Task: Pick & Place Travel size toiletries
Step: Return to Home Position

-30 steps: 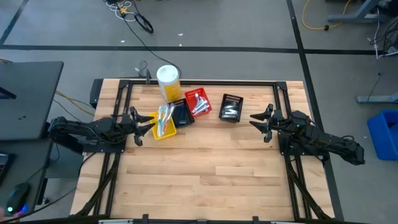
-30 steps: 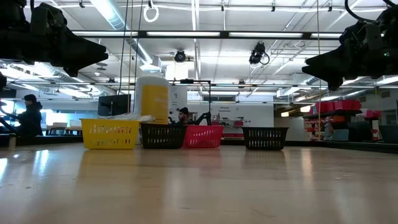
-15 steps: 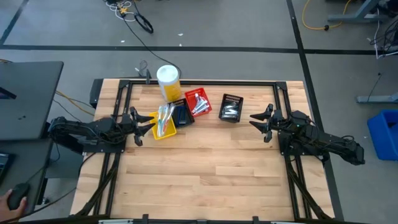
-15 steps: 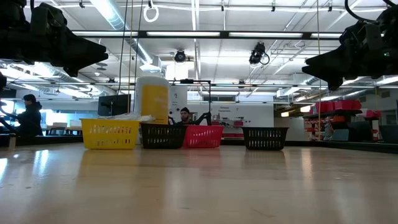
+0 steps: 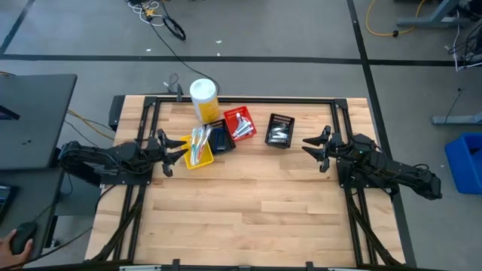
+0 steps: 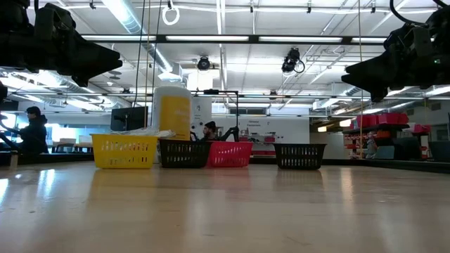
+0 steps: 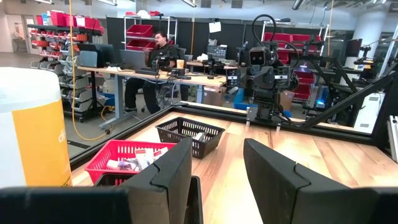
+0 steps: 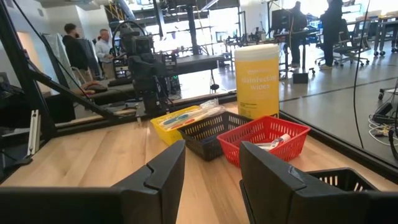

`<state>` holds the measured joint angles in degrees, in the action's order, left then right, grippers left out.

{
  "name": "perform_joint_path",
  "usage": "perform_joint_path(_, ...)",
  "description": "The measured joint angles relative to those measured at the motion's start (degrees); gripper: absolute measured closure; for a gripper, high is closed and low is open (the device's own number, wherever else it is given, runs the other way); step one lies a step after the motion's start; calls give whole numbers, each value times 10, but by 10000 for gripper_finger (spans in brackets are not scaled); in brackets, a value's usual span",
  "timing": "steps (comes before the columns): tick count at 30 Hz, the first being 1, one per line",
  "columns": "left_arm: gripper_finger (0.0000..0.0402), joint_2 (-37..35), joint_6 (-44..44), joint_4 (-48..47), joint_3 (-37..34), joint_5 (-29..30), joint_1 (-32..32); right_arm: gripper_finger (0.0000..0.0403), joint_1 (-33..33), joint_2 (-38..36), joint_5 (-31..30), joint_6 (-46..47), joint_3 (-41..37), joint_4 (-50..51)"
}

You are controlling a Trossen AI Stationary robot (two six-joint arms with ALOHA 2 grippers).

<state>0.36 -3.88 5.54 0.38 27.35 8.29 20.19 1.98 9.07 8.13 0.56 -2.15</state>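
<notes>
High view: left claw (image 5: 166, 153) and right claw (image 5: 319, 149) hover parted, empty, facing inward.

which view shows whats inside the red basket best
The high view: it looks straight down into the red basket, showing the white tubes inside. The low view shows only its side wall; both wrist views see in at a slant, the rim hiding part.

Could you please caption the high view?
Toiletries sorted into four baskets by the canister; left gripper and right gripper open at the sides.
</notes>
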Motion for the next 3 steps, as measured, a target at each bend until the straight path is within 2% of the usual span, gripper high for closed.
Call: perform_joint_path(3, 248, 0, 0, 0, 0, 0, 0, 242, 0, 0, 0, 0, 0, 0)
